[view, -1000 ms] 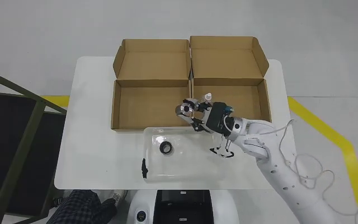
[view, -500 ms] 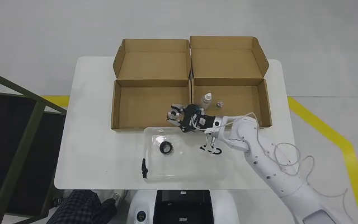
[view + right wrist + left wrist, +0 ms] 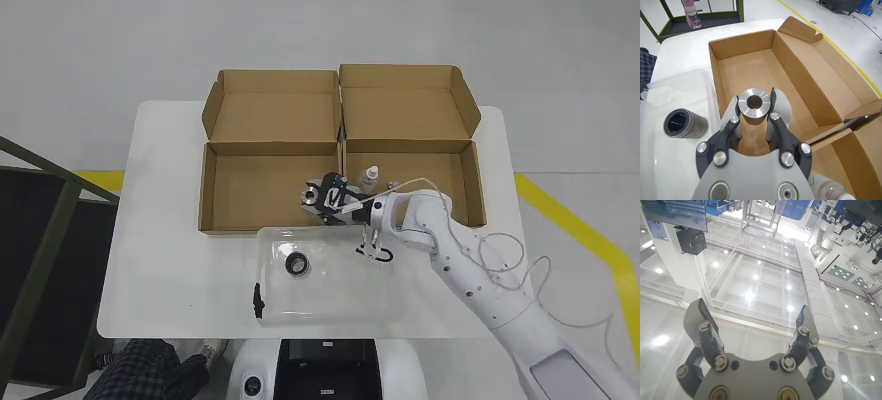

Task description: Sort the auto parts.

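gearhead42: Right end effector sits further left than a second ago. It's off the seam between the two cardboard boxes and now hangs over the near right corner of the left box. The forearm stays to the right of the clear bin.

torque_tom: yep, and it's clamped on the steel bushing, one finger pinching each side, bore facing the wrist cam. So the part is up in the grip over the box floor, can't tell how high.

gearhead42: what else is on the desk?

torque_tom: the bin is just in front of the boxes, with a linear bearing standing on its end in it. Small black part at the bin's left rim, can't tell if it's inside or outside. Over in the right box a little bottle sits near the left wall.

gearhead42: and the left arm?

torque_tom: left end effector points up at the ceiling, fingers spread wide, nothing between them.
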Robot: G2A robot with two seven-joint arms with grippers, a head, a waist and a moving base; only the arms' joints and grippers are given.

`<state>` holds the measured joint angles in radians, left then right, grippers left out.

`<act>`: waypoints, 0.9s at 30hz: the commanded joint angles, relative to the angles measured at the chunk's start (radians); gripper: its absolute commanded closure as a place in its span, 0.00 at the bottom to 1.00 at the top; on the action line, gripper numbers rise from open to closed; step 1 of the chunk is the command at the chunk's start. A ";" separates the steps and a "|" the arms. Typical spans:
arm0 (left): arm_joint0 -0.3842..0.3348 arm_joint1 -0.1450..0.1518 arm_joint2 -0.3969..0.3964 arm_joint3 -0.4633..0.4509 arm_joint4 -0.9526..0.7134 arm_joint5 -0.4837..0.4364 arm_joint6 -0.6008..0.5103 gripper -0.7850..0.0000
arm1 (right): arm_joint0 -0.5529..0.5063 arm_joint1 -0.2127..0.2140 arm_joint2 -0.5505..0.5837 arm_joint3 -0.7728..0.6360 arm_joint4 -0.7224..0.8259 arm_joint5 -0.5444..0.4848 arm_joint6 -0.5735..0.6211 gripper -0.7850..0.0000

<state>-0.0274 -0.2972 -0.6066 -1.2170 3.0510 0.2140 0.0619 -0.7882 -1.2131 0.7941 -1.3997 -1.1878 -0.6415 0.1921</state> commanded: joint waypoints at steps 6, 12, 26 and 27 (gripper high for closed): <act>0.000 0.000 0.000 0.000 0.000 0.000 0.000 0.00 | 0.046 -0.024 -0.037 0.059 0.021 0.002 0.058 1.00; 0.000 0.000 0.000 0.000 0.000 0.000 0.000 0.00 | 0.075 -0.042 -0.059 0.105 0.022 0.003 0.084 1.00; 0.000 0.000 0.000 0.000 0.000 0.000 0.000 0.00 | 0.115 -0.068 -0.079 0.157 0.040 -0.023 0.146 0.82; 0.000 0.000 0.000 0.000 0.000 0.000 0.000 0.00 | 0.117 -0.070 -0.079 0.159 0.040 -0.025 0.149 0.80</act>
<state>-0.0274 -0.2972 -0.6066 -1.2170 3.0510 0.2140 0.0619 -0.6726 -1.2817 0.7151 -1.2427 -1.1478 -0.6655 0.3388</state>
